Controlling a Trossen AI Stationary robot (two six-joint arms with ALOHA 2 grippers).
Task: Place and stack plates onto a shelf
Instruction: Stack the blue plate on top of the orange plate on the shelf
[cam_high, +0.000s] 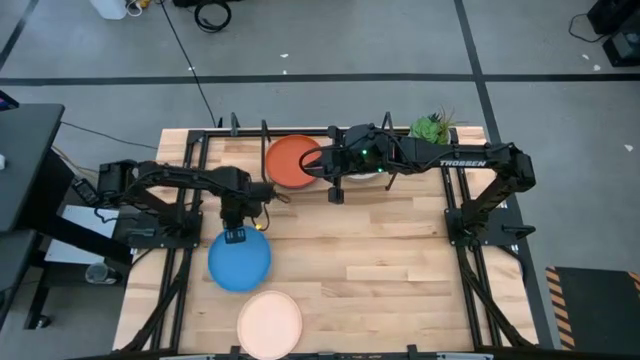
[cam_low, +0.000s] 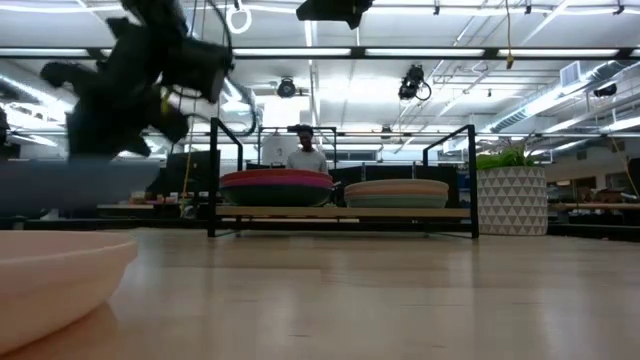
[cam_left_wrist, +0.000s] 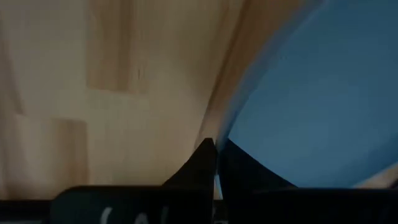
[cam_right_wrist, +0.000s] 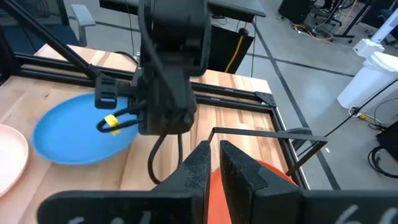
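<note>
Cream plate (cam_low: 55, 268) sits closest in the low view, flat on the table (cam_high: 380, 270) by its near edge, left of centre. Just behind it one bright blue plate (cam_high: 240, 262) is held up off the table; the left gripper (cam_high: 235, 236) is at that plate's far rim, its fingers (cam_left_wrist: 202, 163) almost closed around the edge. That leaves one plate loose on the table.

At the far edge stands the shelf (cam_low: 340, 213). It carries two stacks: the left one topped by an orange plate (cam_high: 292, 160), with magenta and darker rims under it in the low view, and the right one tan on top (cam_low: 398, 187). How many plates each stack holds cannot be counted.

Over the orange plate's right rim hangs the right gripper (cam_high: 338, 190), fingers (cam_right_wrist: 238, 167) closed to a narrow gap, gripping nothing visible. Black wire loops (cam_right_wrist: 273, 134) rise beside it. One potted plant (cam_low: 510, 195) stands at the far right corner. A person (cam_low: 303, 152) shows beyond the table.
</note>
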